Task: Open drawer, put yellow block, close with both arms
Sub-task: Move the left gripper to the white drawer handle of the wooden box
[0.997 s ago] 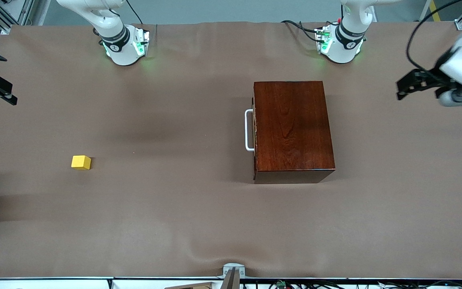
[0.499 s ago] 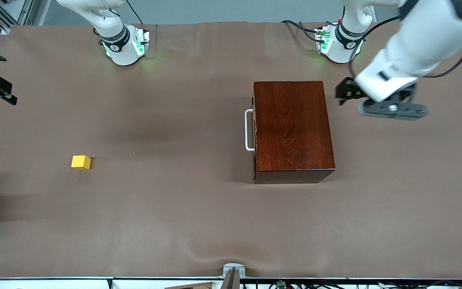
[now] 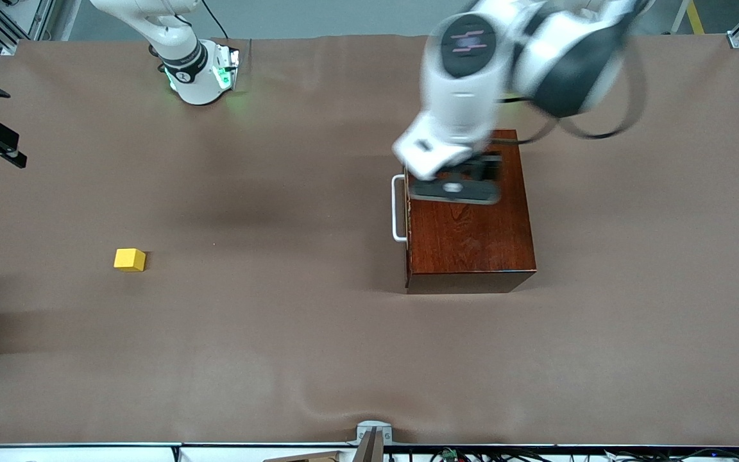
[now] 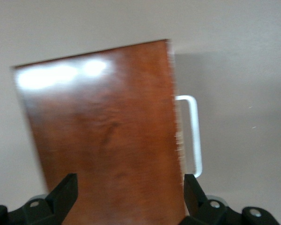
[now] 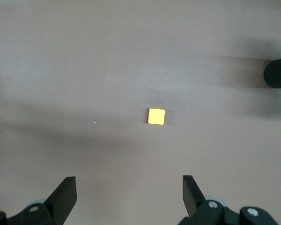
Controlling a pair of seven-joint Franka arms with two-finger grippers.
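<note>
The left gripper is hanging over the top of the wooden box, at the part of the box closest to the arm bases. Its fingers are standing wide apart, with nothing between them. The drawer is sitting fully inside the box, and its white loop handle is pointing toward the right arm's end of the table.

The yellow block is lying on the brown table cover, well apart from the box, toward the right arm's end.

The right gripper is waiting high above the table, looking down on the block. Its fingers are also wide open and holding nothing.
</note>
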